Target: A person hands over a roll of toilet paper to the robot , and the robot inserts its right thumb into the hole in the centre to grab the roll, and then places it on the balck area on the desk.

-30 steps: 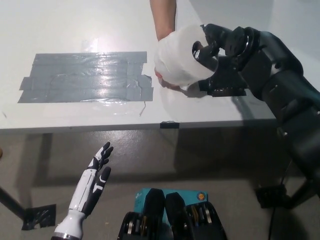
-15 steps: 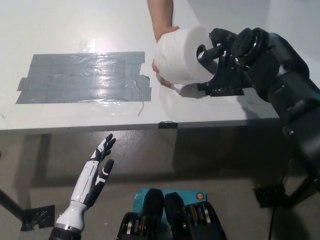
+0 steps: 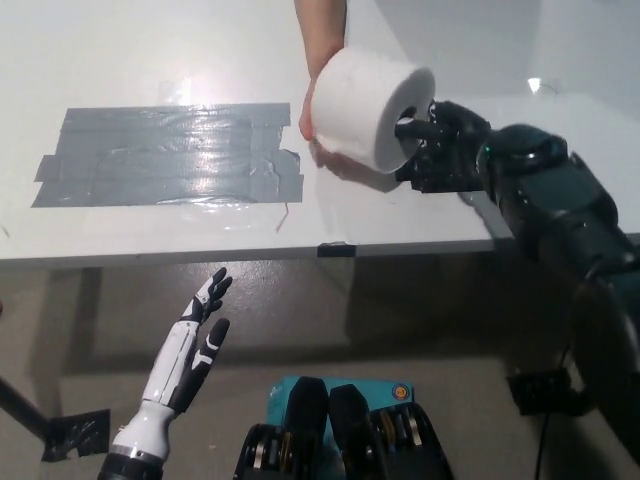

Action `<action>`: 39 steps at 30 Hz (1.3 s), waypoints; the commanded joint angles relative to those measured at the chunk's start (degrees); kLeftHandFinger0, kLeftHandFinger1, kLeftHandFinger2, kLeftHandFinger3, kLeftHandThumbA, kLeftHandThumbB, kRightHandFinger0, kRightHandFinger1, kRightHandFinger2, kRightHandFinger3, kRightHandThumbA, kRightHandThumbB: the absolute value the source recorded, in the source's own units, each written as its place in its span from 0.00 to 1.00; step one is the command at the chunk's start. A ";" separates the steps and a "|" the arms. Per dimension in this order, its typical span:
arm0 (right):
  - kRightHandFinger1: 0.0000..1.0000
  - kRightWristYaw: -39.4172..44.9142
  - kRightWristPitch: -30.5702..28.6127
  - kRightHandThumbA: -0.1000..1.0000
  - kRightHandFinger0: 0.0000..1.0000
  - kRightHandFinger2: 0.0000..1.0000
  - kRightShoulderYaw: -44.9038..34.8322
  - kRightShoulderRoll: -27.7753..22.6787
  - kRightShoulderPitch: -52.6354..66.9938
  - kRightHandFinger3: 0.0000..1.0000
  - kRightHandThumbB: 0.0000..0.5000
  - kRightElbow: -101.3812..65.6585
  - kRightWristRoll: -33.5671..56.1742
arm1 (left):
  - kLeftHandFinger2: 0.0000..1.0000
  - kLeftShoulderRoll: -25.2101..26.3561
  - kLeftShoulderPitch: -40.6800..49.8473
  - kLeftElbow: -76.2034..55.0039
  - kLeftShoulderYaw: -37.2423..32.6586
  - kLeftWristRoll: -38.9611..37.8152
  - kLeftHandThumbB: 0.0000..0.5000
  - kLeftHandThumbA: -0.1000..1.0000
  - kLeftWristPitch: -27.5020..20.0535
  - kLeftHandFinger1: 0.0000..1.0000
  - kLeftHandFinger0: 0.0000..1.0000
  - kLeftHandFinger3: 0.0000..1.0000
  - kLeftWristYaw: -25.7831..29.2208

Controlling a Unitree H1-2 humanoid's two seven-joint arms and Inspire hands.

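The toilet paper roll (image 3: 365, 108) is in the air above the far right part of the counter (image 3: 150, 50), not resting on it. A person's hand (image 3: 318, 125) holds it from the far side and from below. The roll lies tilted, with its long axis pointing toward the right and a little down, so the open end of the centre hole (image 3: 405, 112) looks straight at the black right robot hand (image 3: 435, 150).

This robot hand is just at that end of the roll. One dark finger reaches to the mouth of the hole and seems to enter it; the other fingers are curled below and beside the roll's face. I judge the grasp as starting, not complete: the person is supporting the roll, and I cannot tell if the fingers already press on the paper.

The grey-black taped area (image 3: 170, 155) lies on the counter well apart, to the left of the roll. So the coming move would be a push along the roll's axis first, deeper into the hole, and only then a carry to the left.

The white left robot hand (image 3: 195, 345) hangs low in front of the counter edge, fingers spread, holding nothing. It is much farther from the roll than the right one.
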 commanded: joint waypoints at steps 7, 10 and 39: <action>0.33 5.54 1.51 0.00 0.00 0.71 -20.10 0.39 -0.44 0.96 0.35 -1.08 20.87 | 1.00 0.87 -2.04 -0.34 -0.09 -0.10 0.41 1.00 -2.10 1.00 1.00 1.00 0.83; 0.33 7.27 1.98 0.00 0.00 0.69 -22.38 0.06 -0.24 1.00 0.39 -1.28 21.84 | 1.00 0.90 -2.18 0.06 -0.14 0.06 0.39 1.00 -2.58 1.00 1.00 1.00 0.97; 0.30 20.97 3.97 0.00 0.00 0.80 -4.70 -13.78 3.09 1.00 0.18 -8.75 17.16 | 1.00 2.02 -1.86 -0.08 0.31 -0.16 0.38 1.00 -1.81 1.00 1.00 1.00 0.90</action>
